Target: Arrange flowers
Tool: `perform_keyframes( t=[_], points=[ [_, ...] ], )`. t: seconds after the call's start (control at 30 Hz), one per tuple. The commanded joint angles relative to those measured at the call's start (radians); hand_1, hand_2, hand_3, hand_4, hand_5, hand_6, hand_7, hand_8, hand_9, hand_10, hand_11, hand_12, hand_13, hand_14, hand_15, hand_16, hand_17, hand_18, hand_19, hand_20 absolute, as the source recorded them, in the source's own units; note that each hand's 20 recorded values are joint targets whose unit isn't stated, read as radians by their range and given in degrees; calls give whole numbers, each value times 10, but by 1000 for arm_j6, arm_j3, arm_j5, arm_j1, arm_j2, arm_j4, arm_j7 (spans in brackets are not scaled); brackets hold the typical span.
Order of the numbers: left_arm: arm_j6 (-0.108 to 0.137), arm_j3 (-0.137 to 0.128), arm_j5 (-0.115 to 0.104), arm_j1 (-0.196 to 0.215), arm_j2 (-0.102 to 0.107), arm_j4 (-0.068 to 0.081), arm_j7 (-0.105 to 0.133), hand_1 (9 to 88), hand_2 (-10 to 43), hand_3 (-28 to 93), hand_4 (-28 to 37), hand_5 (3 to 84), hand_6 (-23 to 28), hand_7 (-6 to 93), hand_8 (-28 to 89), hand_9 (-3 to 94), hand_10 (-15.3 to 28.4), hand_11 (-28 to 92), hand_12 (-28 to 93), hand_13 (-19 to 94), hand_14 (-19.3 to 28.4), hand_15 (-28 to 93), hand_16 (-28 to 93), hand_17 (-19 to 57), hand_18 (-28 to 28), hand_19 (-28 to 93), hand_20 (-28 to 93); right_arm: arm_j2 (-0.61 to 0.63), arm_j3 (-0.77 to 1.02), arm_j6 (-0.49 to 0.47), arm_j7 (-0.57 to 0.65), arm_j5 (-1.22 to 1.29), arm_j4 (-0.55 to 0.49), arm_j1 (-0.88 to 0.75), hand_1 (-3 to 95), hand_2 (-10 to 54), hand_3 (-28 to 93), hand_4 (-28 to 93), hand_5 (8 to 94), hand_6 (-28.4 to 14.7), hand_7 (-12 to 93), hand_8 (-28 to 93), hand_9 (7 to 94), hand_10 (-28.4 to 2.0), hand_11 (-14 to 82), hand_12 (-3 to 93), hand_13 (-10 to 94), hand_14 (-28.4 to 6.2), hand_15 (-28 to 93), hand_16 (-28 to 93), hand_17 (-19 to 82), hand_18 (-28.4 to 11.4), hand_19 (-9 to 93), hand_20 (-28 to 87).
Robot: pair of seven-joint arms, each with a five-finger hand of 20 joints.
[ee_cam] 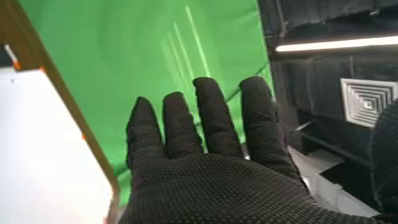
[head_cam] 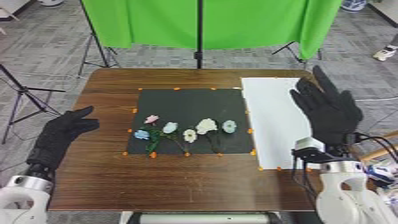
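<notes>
On the black mat in the head view lie several artificial flowers: a pink one, a blue one, a pale blue-white one, a small cream one, a larger cream one and a pale green-blue one. My left hand is open over the table's left edge, apart from the flowers. My right hand is open above the white sheet's right side, fingers straight and holding nothing. In the right wrist view the right hand has its fingers extended and spread.
A white sheet lies right of the mat on the brown table. Orange markers line the edges of mat and sheet. Behind the table stand a green backdrop and black tripods. Cables hang by the right wrist.
</notes>
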Motion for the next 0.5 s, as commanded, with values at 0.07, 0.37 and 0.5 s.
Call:
perform_keyframes(
  t=[0.07, 0.37, 0.5],
  points=[
    [125, 75, -12, -59, 45, -9, 53, 161, 171, 669, -283, 479, 74, 63, -49, 512, 163, 180, 117, 411, 198, 196, -1, 98, 144, 140, 179, -44, 33, -6, 36, -124, 2, -67, 2, 29, 782, -192, 369, 6, 93, -91, 377, -138, 37, 126, 240, -129, 29, 173, 96, -140, 95, 233],
    [100, 157, 16, -185, 75, 24, 111, 160, 166, 661, -283, 491, 79, 66, -49, 520, 165, 190, 115, 404, 194, 195, -3, 101, 140, 142, 181, -69, 15, -37, 50, -161, 59, 19, 11, 35, 775, -184, 385, 2, 93, -88, 389, -141, 40, 129, 251, -132, 43, 165, 106, -143, 94, 236],
    [112, 182, 30, -218, 44, 33, 133, 165, 159, 666, -283, 493, 76, 71, -48, 528, 165, 196, 117, 416, 196, 204, -1, 103, 139, 141, 182, -115, 26, -33, 30, -195, 90, 79, 36, 24, 775, -177, 437, -8, 101, -87, 422, -146, 48, 132, 275, -136, 58, 162, 126, -139, 87, 238]
  ],
)
